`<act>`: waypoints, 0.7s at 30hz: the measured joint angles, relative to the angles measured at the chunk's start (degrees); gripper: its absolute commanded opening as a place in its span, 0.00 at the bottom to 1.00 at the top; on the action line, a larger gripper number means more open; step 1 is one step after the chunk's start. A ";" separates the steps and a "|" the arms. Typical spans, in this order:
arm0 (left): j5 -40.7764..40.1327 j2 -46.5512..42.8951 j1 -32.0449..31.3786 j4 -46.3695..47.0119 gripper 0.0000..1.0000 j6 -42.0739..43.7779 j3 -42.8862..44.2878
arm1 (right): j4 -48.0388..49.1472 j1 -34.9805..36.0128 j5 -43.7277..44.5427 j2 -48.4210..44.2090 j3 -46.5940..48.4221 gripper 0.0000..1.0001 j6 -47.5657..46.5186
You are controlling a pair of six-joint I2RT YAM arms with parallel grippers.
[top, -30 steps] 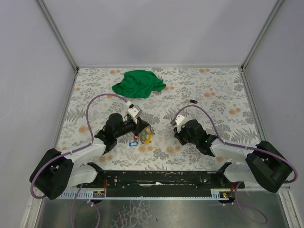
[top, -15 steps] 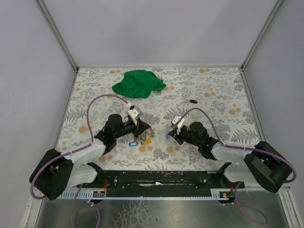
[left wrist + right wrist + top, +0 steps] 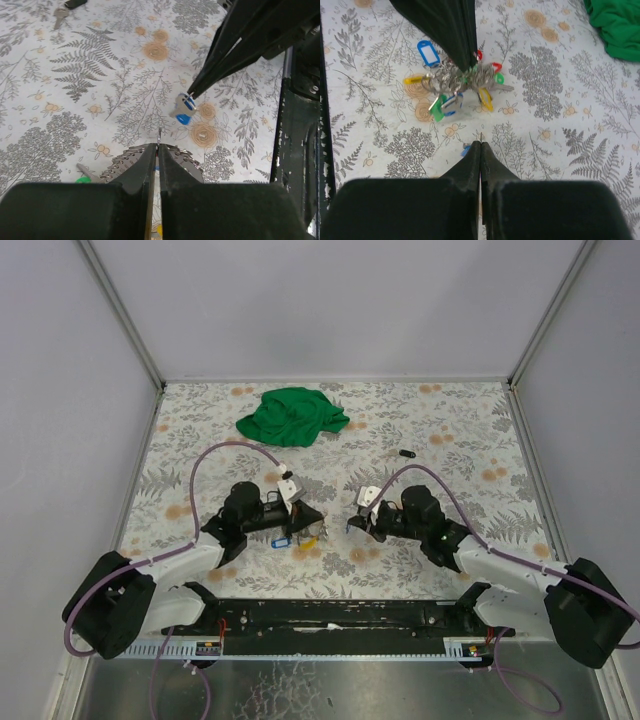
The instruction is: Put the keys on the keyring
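Keys point(image 3: 462, 87) are hanging bunched in the air from the left gripper point(image 3: 158, 150), which is pinching the keyring point(image 3: 158, 134) wire. Opposite it, the right gripper point(image 3: 480, 145) is clamping a blue key point(image 3: 184, 107). A green cloth point(image 3: 292, 416) and a black-headed key point(image 3: 62, 9) are lying well apart.

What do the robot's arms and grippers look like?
Both arms mix black joints with white shells. A lilac cable loops over the left arm and another over the right arm. The left gripper and right gripper have slim, tapering black fingers.
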 measured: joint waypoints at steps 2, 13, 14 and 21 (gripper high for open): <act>0.94 0.48 -0.42 0.07 0.00 0.70 0.00 | -2.45 0.00 -1.25 -0.20 2.10 0.00 -0.70; 3.45 2.23 -3.08 -0.48 0.00 4.04 0.02 | -13.05 0.00 -8.26 3.41 10.45 0.00 -8.50; 3.58 2.29 -3.34 -0.57 0.00 4.28 0.04 | -13.94 0.00 -8.87 4.22 11.15 0.00 -9.11; 4.68 2.84 -4.22 -1.90 0.00 5.79 0.74 | -19.06 0.00 -11.65 7.21 14.16 0.00 -12.68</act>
